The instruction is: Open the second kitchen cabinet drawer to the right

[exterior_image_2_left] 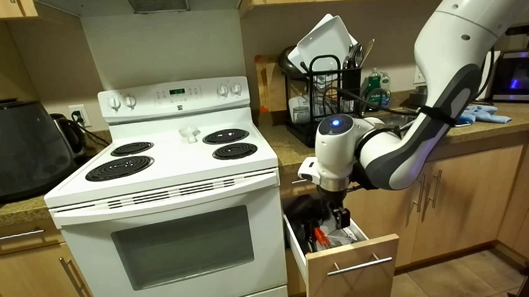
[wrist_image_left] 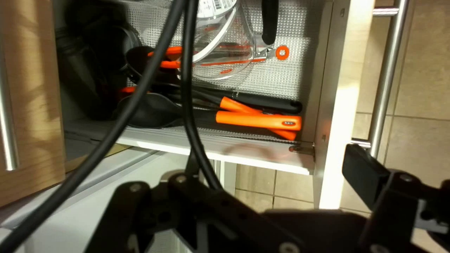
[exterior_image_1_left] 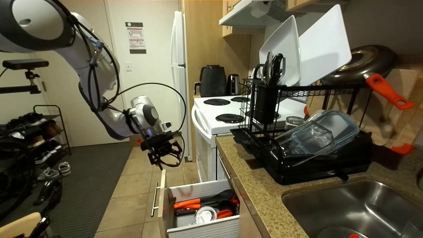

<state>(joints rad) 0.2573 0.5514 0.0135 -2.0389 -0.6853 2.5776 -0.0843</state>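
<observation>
The drawer (exterior_image_1_left: 163, 205) stands pulled well out of the kitchen cabinet (exterior_image_2_left: 467, 193); its pale front (exterior_image_2_left: 350, 276) and bar handle (exterior_image_2_left: 360, 267) face the room. White side walls enclose orange-handled utensils (wrist_image_left: 258, 120) and a clear cup (wrist_image_left: 225, 66). Above the drawer, close to its front panel, hangs my gripper (exterior_image_1_left: 162, 157), pointing down. The wrist view has the gripper (wrist_image_left: 277, 172) with fingers wide apart and nothing held. One finger pad (wrist_image_left: 365, 175) overlaps the end of the handle (wrist_image_left: 386, 77) there; whether they touch, I cannot tell.
A white stove (exterior_image_2_left: 172, 188) adjoins the drawer. On the stone counter (exterior_image_1_left: 244, 172) are a black dish rack (exterior_image_1_left: 264, 132) with plates and a steel sink (exterior_image_1_left: 357, 205). Loose black cables (wrist_image_left: 188, 70) cross the wrist view. Shoes on a rack (exterior_image_1_left: 46, 132) line the far wall.
</observation>
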